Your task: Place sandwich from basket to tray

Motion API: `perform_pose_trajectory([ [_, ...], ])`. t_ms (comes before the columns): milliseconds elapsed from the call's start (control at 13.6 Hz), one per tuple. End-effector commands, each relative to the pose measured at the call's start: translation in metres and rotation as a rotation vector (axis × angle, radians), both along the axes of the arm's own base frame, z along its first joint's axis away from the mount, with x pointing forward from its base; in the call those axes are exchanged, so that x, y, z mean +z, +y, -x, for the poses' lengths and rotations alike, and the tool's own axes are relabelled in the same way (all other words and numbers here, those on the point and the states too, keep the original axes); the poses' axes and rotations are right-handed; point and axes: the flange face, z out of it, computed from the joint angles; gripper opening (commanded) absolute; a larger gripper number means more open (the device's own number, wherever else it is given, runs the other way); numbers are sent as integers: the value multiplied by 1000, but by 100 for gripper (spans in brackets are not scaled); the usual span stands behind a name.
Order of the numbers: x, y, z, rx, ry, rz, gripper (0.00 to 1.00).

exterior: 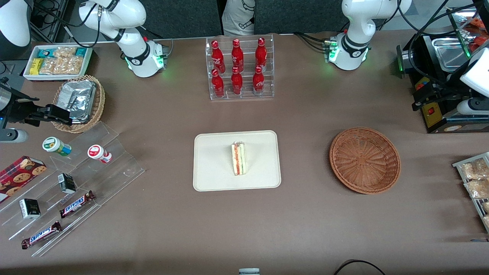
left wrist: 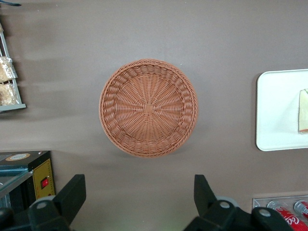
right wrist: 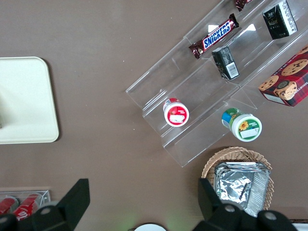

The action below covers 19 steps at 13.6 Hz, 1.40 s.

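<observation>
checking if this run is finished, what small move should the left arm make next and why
Probably none beyond holding or easing up to park. The triangular white-bread sandwich already lies on the flat cream rectangular tray, and the round reddish-brown wicker basket holds nothing. The pincer hangs open and empty above the table beside the basket, so nothing seems left to grasp.

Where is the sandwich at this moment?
The sandwich lies on the cream tray, mid-table; the basket is empty, and the open tool hovers above it.
</observation>
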Motion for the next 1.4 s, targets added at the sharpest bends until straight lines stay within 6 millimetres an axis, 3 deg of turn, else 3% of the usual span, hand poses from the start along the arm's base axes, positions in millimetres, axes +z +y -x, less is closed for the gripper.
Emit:
perform_pose_trajectory([
  [0,6,-1,-1,10,4,-14,99],
  [735,10,0,5,6,25,-23,99],
  [956,28,0,0,8,-16,-38,99],
  [1324,26,-4,-1,-7,-12,-38,99],
])
